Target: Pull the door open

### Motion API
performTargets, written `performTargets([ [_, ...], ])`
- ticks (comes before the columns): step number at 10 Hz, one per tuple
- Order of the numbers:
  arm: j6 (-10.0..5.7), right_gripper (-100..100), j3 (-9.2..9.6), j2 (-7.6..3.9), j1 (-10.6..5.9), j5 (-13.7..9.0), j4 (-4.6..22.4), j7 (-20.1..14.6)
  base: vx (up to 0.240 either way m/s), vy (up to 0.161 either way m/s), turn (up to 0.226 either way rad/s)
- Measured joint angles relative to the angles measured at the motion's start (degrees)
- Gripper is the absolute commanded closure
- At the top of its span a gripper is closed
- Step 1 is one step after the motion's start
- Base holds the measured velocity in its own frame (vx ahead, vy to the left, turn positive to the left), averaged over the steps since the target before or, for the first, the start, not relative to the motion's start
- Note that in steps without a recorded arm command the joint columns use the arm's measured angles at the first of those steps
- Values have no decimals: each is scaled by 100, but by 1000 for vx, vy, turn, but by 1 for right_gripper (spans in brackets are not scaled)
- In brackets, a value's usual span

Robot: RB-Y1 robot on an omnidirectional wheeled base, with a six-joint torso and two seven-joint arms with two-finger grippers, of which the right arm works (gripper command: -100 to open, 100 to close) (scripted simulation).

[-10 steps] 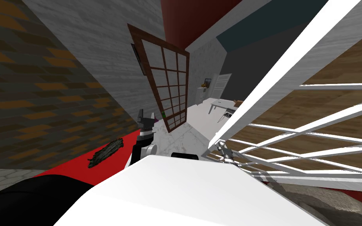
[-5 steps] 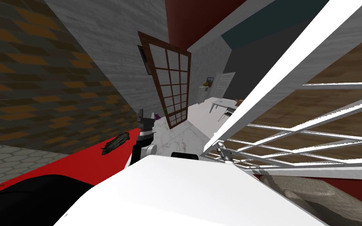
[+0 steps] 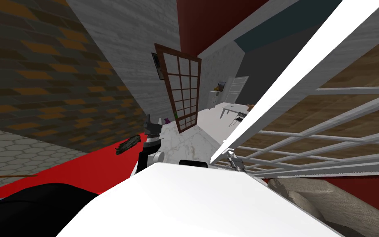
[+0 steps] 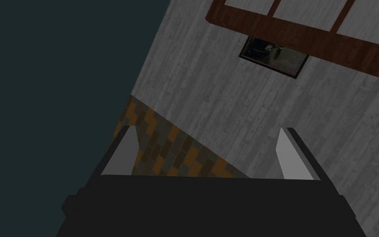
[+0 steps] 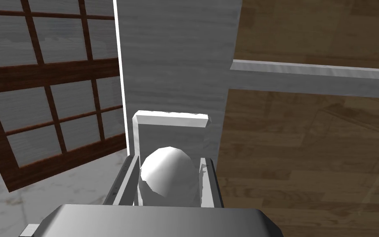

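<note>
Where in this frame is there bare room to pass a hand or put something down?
Free: the marble floor between the brown-framed door and the white door; the red floor beside the dark bundle; the gap between the fingers of the open left hand. Crowded: the right hand is shut on the white knob.

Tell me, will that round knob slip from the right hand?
Possibly: the knob is a smooth ball, so the thin fingers of the right hand could slide off. The door looks rigid, likely swinging as one piece.
</note>
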Motion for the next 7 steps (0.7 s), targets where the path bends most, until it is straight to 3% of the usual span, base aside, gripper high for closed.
performTargets([
  [5, -371, 100, 186, -122, -12, 133, 273, -260, -203, -50, 130],
  [7, -448, 100, 265, -183, 69, 182, 256, -320, -182, -47, 99],
])
